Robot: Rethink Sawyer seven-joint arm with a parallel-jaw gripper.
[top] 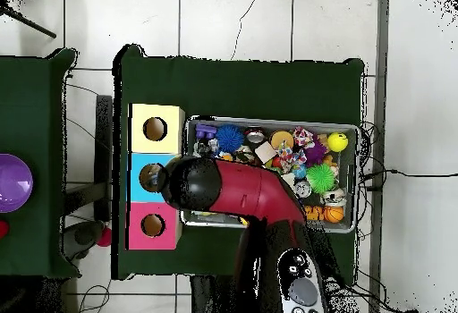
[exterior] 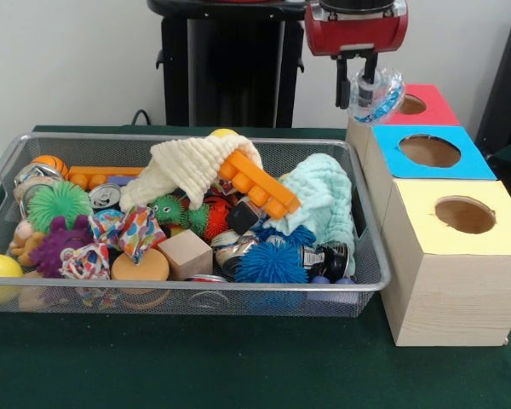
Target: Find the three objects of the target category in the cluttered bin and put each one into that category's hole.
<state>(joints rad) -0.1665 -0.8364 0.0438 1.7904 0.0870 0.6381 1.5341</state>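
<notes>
My gripper (exterior: 358, 83) hangs at the top right of the front view, shut on a crushed see-through plastic bottle (exterior: 379, 95) with a blue label. The bottle hangs in the air over the bin-side edge of the blue-topped box (exterior: 430, 166), right of the wire mesh bin (exterior: 196, 294). In the overhead view my arm (top: 224, 189) reaches over the blue-topped box (top: 141, 168) and hides the gripper and bottle. The bin (top: 268, 121) lies beside the boxes. No plastic bags show among the clutter.
A yellow-topped box (exterior: 460, 247) is the nearest of the three boxes. The bin holds a cream knitted cloth (exterior: 192, 166), a pale blue-green cloth (exterior: 324, 196), an orange brick (exterior: 255, 183), spiky balls (exterior: 271, 262), a wooden block (exterior: 186, 253) and cans. A purple bowl (top: 12, 182) sits on a side table.
</notes>
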